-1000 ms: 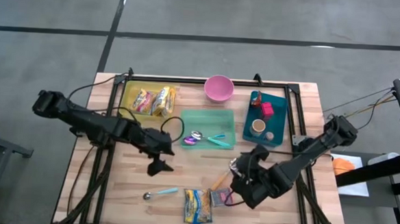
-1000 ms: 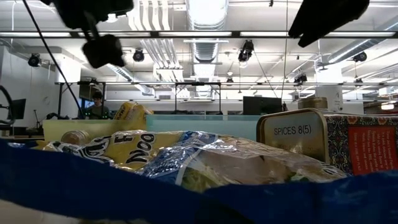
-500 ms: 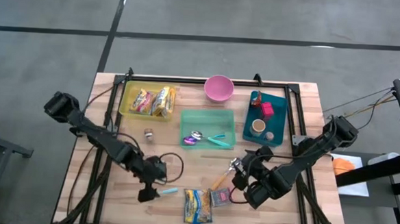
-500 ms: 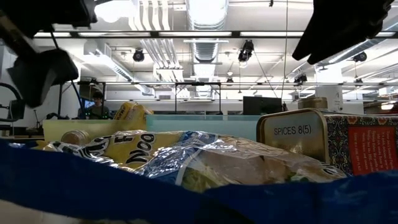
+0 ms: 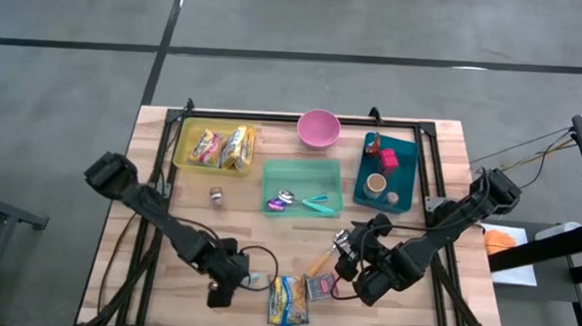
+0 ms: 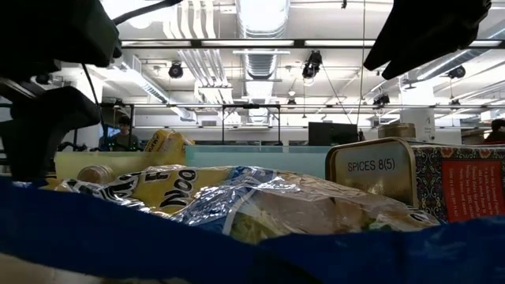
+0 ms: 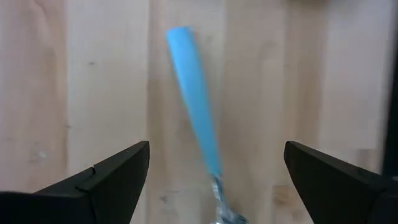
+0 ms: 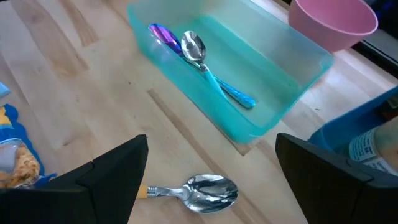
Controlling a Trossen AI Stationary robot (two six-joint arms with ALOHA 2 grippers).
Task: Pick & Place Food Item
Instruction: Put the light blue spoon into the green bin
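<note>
I see my left tool spread wide over the blue-handled metal spoon by the wooden worktop's front edge, beside the yellow-and-blue foil snack packet, my right tool also spread, hovering nearby.

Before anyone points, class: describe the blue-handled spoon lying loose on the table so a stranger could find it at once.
Start at the wooden table and go to its near edge, left of the yellow snack packet. There, under the open left hand, lies the spoon. Unlike the spoons in the green tray, it rests on bare wood.
</note>
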